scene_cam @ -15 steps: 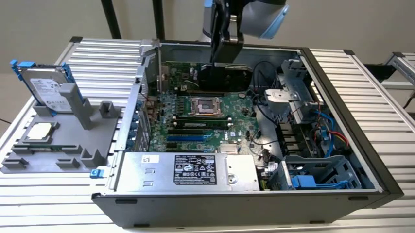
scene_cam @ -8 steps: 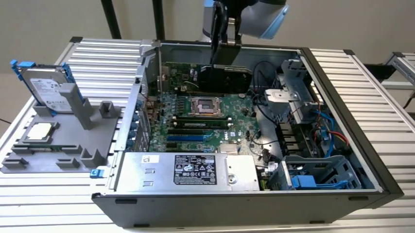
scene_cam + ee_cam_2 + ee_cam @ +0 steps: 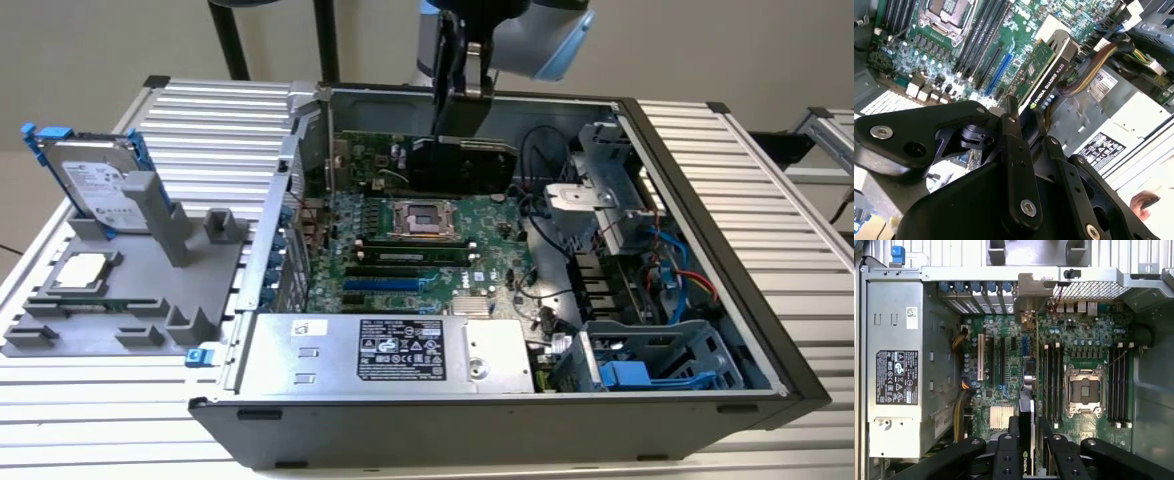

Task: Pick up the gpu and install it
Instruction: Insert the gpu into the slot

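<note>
My gripper (image 3: 462, 92) hangs over the middle of the open computer case (image 3: 467, 432), shut on the gpu (image 3: 461, 165). The card is held upright on its edge, black cooler face toward the exterior camera, high above the slots on the near side of the processor socket (image 3: 427, 216) of the green motherboard (image 3: 400, 272). In the second wrist view the gpu (image 3: 1048, 75) juts out from between my black fingers (image 3: 1015, 150), green board on one face and black cooler on the other. In the first wrist view the gpu (image 3: 1027, 407) is seen edge-on, roughly in line with the blue slot (image 3: 1024, 346).
A silver power supply (image 3: 387, 346) fills the near side of the case. Memory sticks (image 3: 1051, 385) lie beside the socket, and cables and a drive cage (image 3: 654, 365) sit at the exterior view's right. Outside the case, a grey stand holds a silver hard drive (image 3: 96, 180) and a processor chip (image 3: 83, 270).
</note>
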Robot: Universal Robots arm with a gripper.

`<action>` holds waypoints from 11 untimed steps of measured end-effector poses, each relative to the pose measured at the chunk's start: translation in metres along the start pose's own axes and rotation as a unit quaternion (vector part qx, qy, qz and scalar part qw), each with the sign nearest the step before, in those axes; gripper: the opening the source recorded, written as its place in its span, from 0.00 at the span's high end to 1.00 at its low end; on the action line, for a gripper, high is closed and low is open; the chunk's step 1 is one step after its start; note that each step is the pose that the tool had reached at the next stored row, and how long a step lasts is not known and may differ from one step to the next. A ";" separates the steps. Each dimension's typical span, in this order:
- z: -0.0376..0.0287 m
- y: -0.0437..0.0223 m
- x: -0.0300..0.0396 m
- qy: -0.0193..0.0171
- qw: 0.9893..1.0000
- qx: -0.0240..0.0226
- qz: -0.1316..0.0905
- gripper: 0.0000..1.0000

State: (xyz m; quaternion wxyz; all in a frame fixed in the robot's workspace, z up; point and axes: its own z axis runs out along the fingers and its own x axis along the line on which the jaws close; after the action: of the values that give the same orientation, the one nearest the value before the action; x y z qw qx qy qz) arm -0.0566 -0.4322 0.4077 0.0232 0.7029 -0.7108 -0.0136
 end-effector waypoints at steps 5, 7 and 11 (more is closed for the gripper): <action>0.0008 0.0000 -0.0090 0.000 1.000 0.000 0.000 1.00; 0.0010 0.0001 -0.0116 0.000 1.000 0.000 0.000 1.00; 0.0015 0.0000 -0.0123 0.000 1.000 0.003 0.000 1.00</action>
State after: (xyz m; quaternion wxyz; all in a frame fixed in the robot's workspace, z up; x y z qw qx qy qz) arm -0.0566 -0.4199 0.4060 0.0212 0.7030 -0.7108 -0.0114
